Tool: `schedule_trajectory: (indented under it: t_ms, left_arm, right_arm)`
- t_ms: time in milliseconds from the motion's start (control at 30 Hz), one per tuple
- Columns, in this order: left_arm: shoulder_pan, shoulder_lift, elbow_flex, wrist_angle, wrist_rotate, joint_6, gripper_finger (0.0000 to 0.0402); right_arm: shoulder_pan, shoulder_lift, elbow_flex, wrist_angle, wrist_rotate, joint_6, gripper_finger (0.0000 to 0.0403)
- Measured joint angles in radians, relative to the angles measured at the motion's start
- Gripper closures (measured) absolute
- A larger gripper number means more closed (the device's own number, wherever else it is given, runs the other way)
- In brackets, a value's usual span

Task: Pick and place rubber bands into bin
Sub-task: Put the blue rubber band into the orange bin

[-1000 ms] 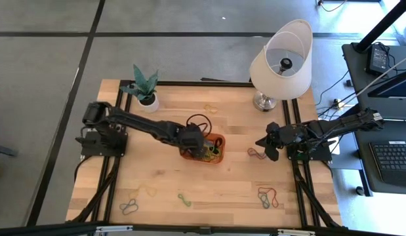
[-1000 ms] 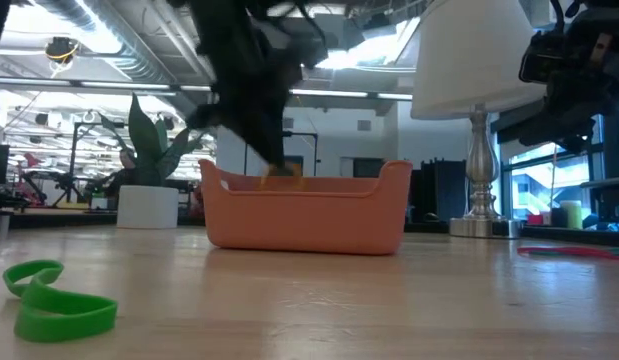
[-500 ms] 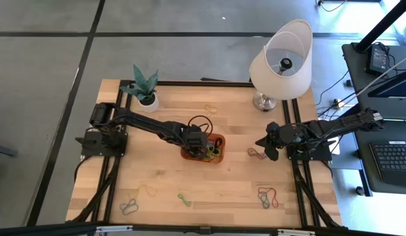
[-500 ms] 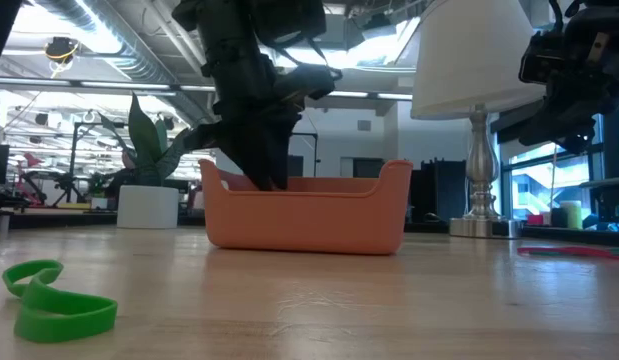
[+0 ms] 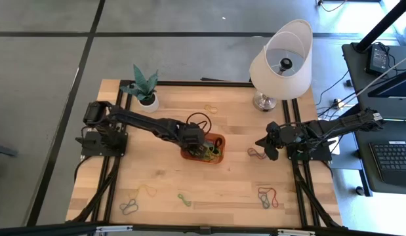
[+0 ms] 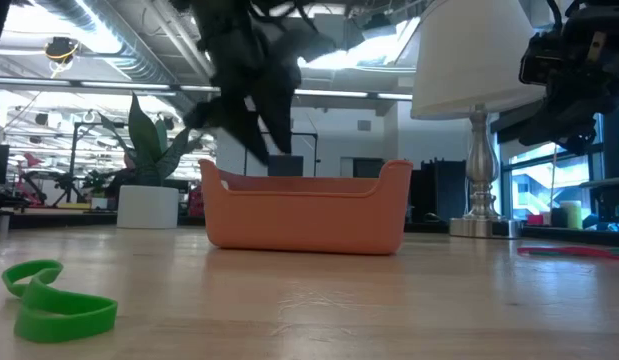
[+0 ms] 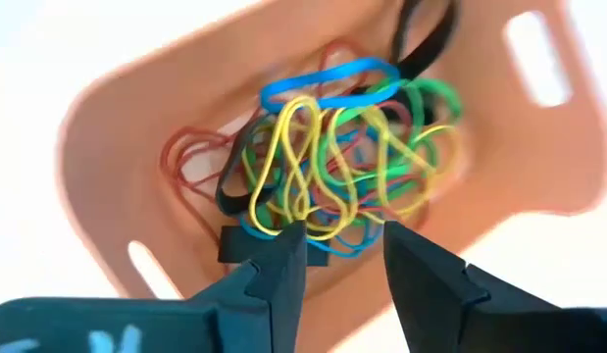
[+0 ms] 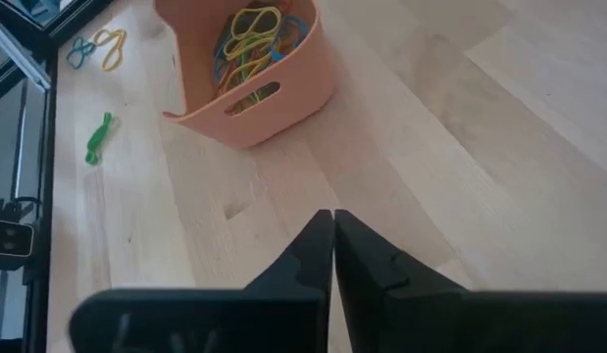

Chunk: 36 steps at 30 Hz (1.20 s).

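Observation:
The orange bin (image 5: 219, 140) stands mid-table and holds a tangle of rubber bands (image 7: 332, 167) in yellow, green, blue, red and black. My left gripper (image 7: 344, 257) hangs open just above that pile, its fingertips over the bin's rim (image 6: 307, 185) in the low view, with nothing between them. My right gripper (image 8: 332, 218) is shut and empty at the table's right side, beside a loose band (image 5: 257, 153). More loose bands lie flat on the wood: a green one (image 5: 183, 198), a yellow one (image 5: 210, 108) and a red, green and blue cluster (image 5: 268, 196).
A white lamp (image 5: 281, 59) stands at the far right and a potted plant (image 5: 145, 88) at the far left. Blue-grey (image 5: 129, 207) and yellow (image 5: 147, 191) bands lie near the front left. A green band (image 6: 54, 300) lies close to the low camera.
My left gripper dipped down into the bin with a yellow-orange band at its tips, opened and let it go. It then rose until its fingertips stand above the rim. The band now lies in the bin.

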Motion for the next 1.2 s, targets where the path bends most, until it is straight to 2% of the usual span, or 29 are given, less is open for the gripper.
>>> schedule_trajectory:
  t_ms: [200, 467, 600, 700, 1000, 1100, 1200]
  left_arm:
    - [-0.015, -0.091, 0.000, -0.001, -0.014, 0.017, 0.0304]
    - [-0.076, -0.173, 0.000, -0.061, -0.103, 0.081, 0.0393]
    - [-0.108, -0.196, 0.000, -0.159, -0.153, 0.144, 0.0399]
    - [-0.127, -0.222, -0.024, -0.171, -0.157, 0.209, 0.0400]
    - [-0.157, -0.383, -0.239, -0.161, -0.158, 0.219, 0.0400]
    - [-0.169, -0.468, -0.328, -0.123, -0.157, 0.219, 0.0400]
    - [-0.179, -0.559, -0.421, -0.079, -0.166, 0.225, 0.0401]
  right_arm:
    - [0.000, 0.000, 0.000, -0.001, 0.000, 0.001, 0.0388]
    - [0.000, 0.000, 0.000, 0.017, 0.007, 0.025, 0.0400]
    - [0.000, 0.004, 0.000, 0.110, 0.010, 0.027, 0.0401]
    - [0.000, 0.025, 0.007, 0.143, 0.026, 0.047, 0.0401]
    - [0.010, 0.219, 0.163, 0.116, 0.035, 0.131, 0.0402]
    - [0.038, 0.326, 0.266, 0.010, 0.035, 0.197, 0.0403]
    - [0.081, 0.448, 0.382, -0.185, 0.029, 0.402, 0.0403]
